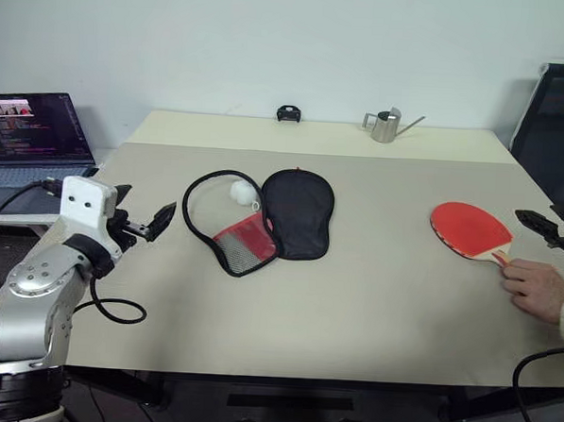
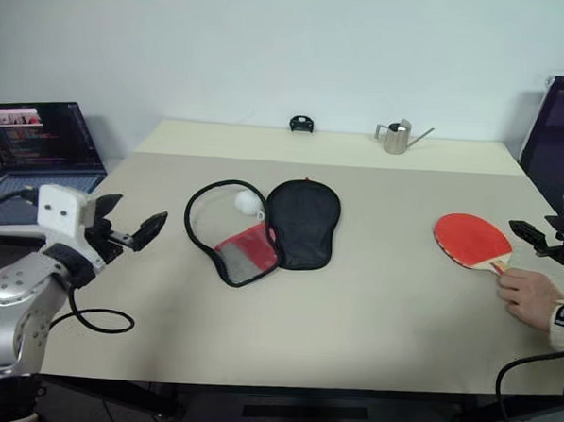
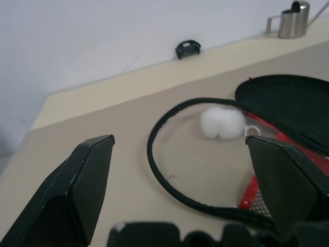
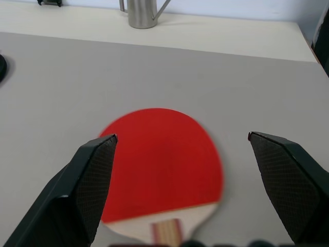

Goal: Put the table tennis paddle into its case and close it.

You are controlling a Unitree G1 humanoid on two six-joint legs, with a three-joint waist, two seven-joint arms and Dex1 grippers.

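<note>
While both sets of black fingers stand wide and hold nothing, the right gripper (image 4: 182, 149) hovers just behind the red-faced, wooden-handled table tennis paddle (image 4: 162, 167), whose handle a person's hand (image 1: 540, 287) touches. Ahead of the left gripper (image 3: 180, 149) lies the opened flat black fabric case (image 1: 263, 219), a small white ball (image 1: 240, 193) inside its zipper rim.

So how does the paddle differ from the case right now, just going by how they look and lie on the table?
The table tennis paddle is red-faced and rigid; the case is black fabric with a red panel. The table tennis paddle lies flat in one piece on the right, a person's hand at its handle; the case lies mid-table, unzipped and spread in two halves, a small white ball inside its rim. Both share the rounded paddle outline and rest on the table.
</note>
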